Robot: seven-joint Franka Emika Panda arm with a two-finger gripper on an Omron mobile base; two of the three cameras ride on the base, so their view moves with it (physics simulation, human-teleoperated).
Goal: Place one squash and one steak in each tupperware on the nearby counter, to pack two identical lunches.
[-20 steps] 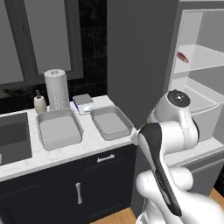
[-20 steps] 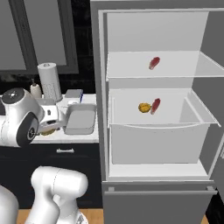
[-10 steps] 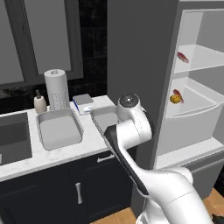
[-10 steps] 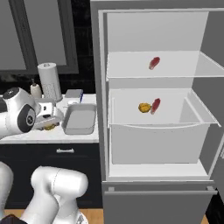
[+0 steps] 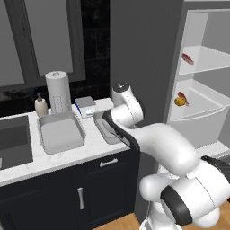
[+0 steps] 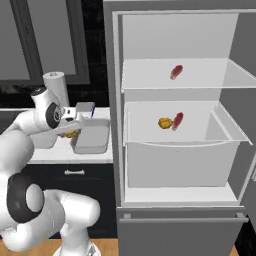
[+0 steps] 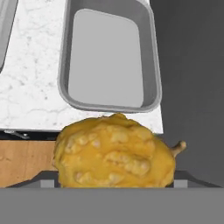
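Note:
My gripper (image 6: 73, 130) is shut on a lumpy yellow-orange squash (image 7: 114, 151), which hides the fingertips in the hand view. It hangs over the front edge of the counter (image 7: 30, 87), just short of the right tupperware (image 7: 109, 57), an empty grey tray. The left tupperware (image 5: 60, 132) is also empty. A second squash (image 6: 165, 122) lies in the open fridge beside a red steak (image 6: 178, 120). Another steak (image 6: 176, 71) rests on the shelf above.
The open fridge (image 6: 175, 195) stands right of the counter. A paper towel roll (image 5: 58, 92), a soap bottle (image 5: 41, 107) and a small box (image 5: 85, 106) line the back. The dark sink (image 5: 13, 141) lies left of the trays.
The arm has swung left, away from the fridge and over the counter, carrying the squash toward the right tupperware. The jaws have kept their width.

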